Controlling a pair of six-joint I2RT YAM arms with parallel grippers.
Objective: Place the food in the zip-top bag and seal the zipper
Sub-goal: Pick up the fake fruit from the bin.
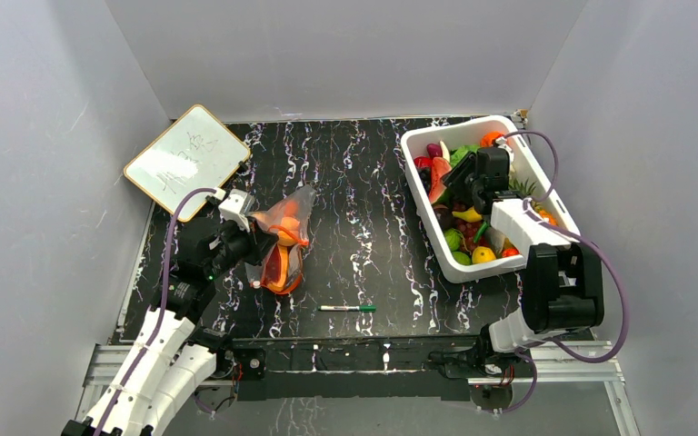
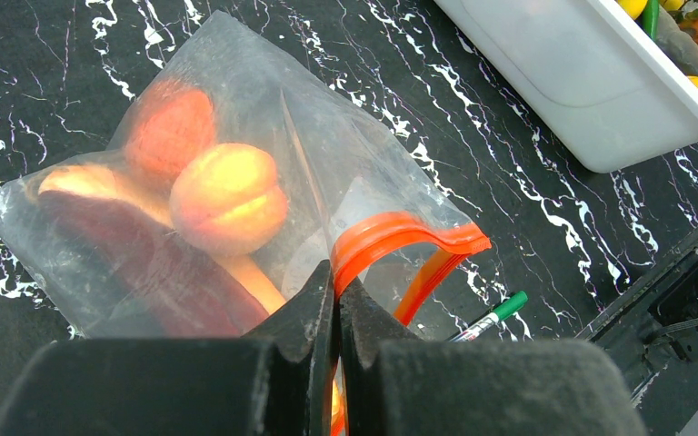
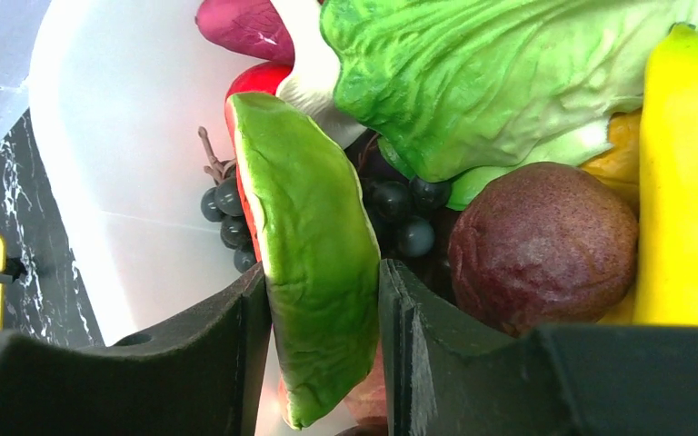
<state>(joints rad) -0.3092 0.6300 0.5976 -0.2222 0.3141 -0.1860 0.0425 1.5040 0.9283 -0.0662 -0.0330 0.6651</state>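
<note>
While the left fingers [image 2: 314, 309] are squeezed tight on the orange-red zipper [image 2: 400, 234], the zip-top bag [image 2: 236, 109] sits on the dark marbled surface [image 1: 363, 209], on the left side and close to the left arm. The two sides of the zipper are pulled apart near the fingers, so the mouth of the bag is open there. Inside the clear bag you can see a round yellow-orange fruit [image 2: 227, 195], a red-orange fruit [image 2: 171, 127] just behind it, and a long dark piece [image 2: 145, 263] under them. A thin marker pen [image 1: 346, 309] with a green cap lies on the surface near the front edge, apart from the bag. A small whiteboard [image 1: 186, 156] lies at the back left.

Over on the right side, the right fingers [image 3: 236, 336] are down in the white tub [image 1: 418, 150]. They are holding a watermelon slice [image 3: 309, 209], one finger on each side of its green skin. A big green lettuce leaf [image 3: 509, 82], a brown-purple round fruit [image 3: 541, 241], a yellow banana [image 3: 686, 182] and some dark grapes [image 3: 227, 204] are packed close around the slice. The tub is well apart from the bag and holds many more toy foods.
</note>
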